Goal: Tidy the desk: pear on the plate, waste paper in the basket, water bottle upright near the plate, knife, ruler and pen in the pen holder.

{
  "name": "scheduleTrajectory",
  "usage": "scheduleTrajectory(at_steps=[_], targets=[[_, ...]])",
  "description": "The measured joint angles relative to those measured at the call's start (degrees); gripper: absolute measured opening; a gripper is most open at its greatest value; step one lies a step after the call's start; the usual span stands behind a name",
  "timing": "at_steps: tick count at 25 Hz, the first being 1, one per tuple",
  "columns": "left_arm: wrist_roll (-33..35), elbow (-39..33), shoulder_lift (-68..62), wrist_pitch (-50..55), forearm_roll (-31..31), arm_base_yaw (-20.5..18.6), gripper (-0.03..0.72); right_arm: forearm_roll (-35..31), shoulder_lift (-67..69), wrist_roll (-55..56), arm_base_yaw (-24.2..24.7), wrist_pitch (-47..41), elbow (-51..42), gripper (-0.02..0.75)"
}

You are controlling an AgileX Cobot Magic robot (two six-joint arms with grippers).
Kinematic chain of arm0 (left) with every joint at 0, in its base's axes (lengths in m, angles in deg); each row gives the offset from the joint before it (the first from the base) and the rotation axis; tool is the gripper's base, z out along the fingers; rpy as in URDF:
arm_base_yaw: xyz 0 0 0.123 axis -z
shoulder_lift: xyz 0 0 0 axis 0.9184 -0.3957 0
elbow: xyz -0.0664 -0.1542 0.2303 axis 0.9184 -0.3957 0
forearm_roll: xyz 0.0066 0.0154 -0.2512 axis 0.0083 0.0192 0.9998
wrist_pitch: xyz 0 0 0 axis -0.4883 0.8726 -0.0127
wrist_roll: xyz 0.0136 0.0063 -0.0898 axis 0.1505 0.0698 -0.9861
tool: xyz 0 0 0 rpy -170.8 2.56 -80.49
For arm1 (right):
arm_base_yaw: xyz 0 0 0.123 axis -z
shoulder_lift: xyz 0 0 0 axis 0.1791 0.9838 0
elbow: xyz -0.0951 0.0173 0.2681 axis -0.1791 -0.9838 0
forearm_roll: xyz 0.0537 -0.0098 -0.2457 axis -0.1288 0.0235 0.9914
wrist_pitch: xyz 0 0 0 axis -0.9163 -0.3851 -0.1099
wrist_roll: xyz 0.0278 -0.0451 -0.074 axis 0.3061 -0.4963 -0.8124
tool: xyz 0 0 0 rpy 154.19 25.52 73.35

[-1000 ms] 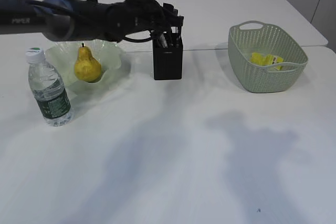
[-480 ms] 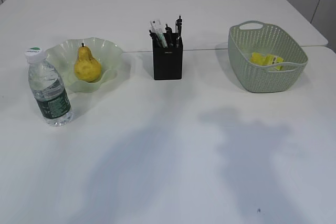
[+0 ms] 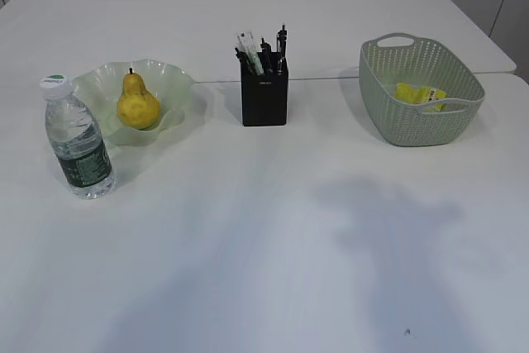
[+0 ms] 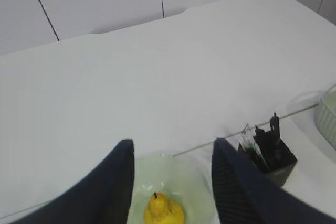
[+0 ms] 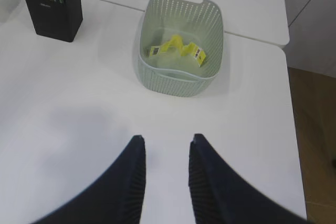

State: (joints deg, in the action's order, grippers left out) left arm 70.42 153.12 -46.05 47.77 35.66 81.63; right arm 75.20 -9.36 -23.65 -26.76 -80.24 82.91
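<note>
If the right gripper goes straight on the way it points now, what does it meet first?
Probably the bare table. The right gripper is open and empty, tilted down at the white surface. The basket with the waste paper lies further ahead; depth is unclear.

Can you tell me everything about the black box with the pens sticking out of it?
The small matte black square-sided pen holder stands upright on the white table, between the wavy pale-green glass plate and the grey-green perforated basket, touching neither. It looks like plastic and has a tiny pale mark near the top of its front. Several dark pens and a pale, see-through strip poke out of the top, leaning a little. Neither gripper touches it.
</note>
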Motion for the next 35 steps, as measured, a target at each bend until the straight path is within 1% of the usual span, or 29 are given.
scheduleTrajectory(at_steps=[3, 10, 15, 17, 21, 25, 28, 32, 35], targets=[[0.0, 0.0, 5.4, 7.1, -0.4, -0.4, 0.331, 0.0, -3.3, 0.0, 0.0, -1.5, 0.0, 0.244], [0.0, 0.0, 17.8, 23.4, -1.1, -0.4, 0.328, -0.1, -12.7, -1.1, 0.0, -9.0, 0.0, 0.244], [-0.4, -0.2, 25.3, 33.5, -1.5, -0.4, 0.308, -1.6, -20.2, -1.1, 0.0, -10.0, -3.2, 0.244], [-0.4, -2.0, 29.0, 34.7, -1.8, -0.4, 0.298, -3.0, -23.2, -1.1, 0.0, -10.1, -5.1, 0.244], [-0.4, -10.3, 40.3, 35.2, -1.9, -0.4, 0.284, -5.3, -29.2, -1.9, 0.0, -10.4, -8.0, 0.244], [-1.7, -22.3, 53.6, 35.4, -1.9, -0.4, 0.269, -6.2, -33.1, -3.6, 0.0, -11.2, -10.3, 0.244], [-2.3, -31.9, 63.3, 35.5, -1.8, -0.4, 0.259, -8.4, -34.8, -6.6, 0.0, -13.2, -12.2, 0.244], [-2.3, -43.0, 76.9, 35.6, 0.2, -0.4, 0.257, -9.4, -38.8, -7.9, 0.0, -14.2, -15.1, 0.244], [-2.3, -50.0, 86.1, 35.6, 2.5, -0.4, 0.251, -11.0, -42.5, -8.2, 0.0, -15.1, -17.7, 0.244]])
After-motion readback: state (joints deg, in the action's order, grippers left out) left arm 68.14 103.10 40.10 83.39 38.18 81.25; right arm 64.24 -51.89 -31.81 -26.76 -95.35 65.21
